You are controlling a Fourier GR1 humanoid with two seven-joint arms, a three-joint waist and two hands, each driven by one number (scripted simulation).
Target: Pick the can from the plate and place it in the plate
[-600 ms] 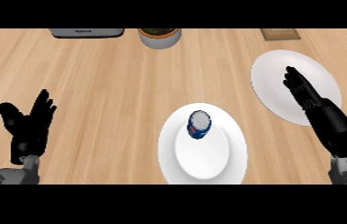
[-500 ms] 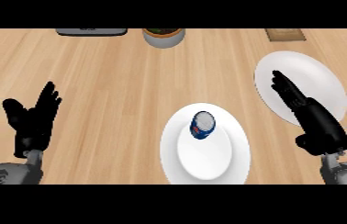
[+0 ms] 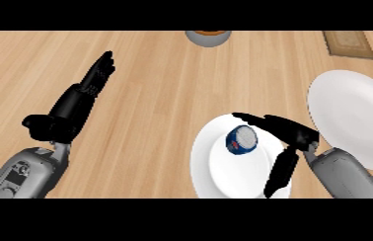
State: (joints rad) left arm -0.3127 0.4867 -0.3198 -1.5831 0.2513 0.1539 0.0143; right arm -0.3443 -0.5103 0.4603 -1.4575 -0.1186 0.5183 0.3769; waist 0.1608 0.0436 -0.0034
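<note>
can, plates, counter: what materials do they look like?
Can: likely metal; pale round top, blue side with a red mark. Both plates: probably glazed ceramic, plain white and smooth, though plastic can't be ruled out. Counter: wood or wood-look laminate; light plank grain, matte.

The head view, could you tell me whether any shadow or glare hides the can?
Head view: lighting is even, no glare; the can shows clearly on its plate; the right hand sits beside it, fingers hiding only bits of plate.
</note>
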